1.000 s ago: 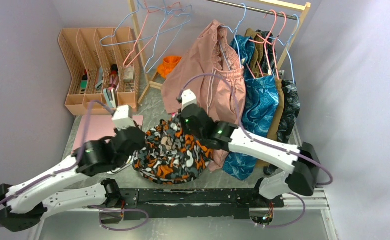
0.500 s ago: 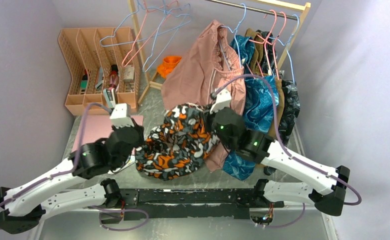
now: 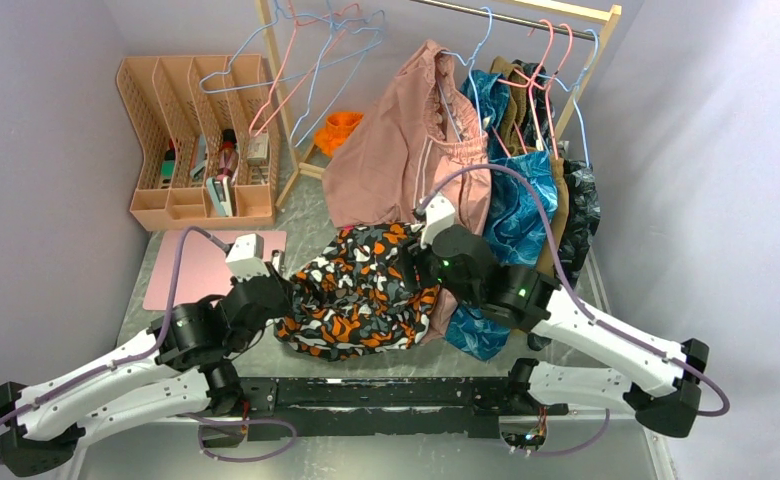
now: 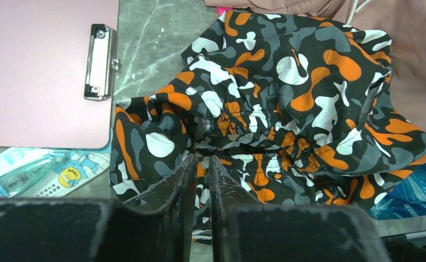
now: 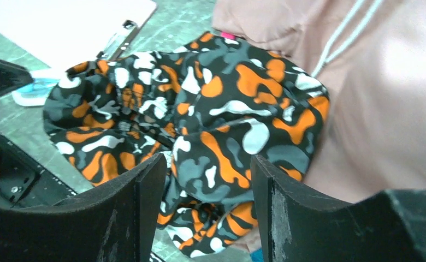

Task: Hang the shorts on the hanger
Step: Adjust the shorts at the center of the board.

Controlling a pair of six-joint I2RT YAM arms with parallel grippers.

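Observation:
The shorts, in an orange, black, white and grey blotch print, lie bunched on the table between my two arms. Their gathered waistband faces the left wrist camera. My left gripper sits at the shorts' left edge; its tips hover above the waistband with only a thin slit between the jaws, and printed cloth shows through that slit. My right gripper hovers over the shorts' right side, wide open with nothing held. An empty light-blue hanger hangs at the back left, far from both grippers.
A dusty-pink garment and a blue leaf-print one hang on the rail just behind the shorts. A pink clipboard and a blue packet lie at the left, with a peach desk organiser behind.
The right gripper has opened and let go of the shorts, which sank and spread on the table. The left jaws have parted slightly, and the left arm has drawn lower and nearer.

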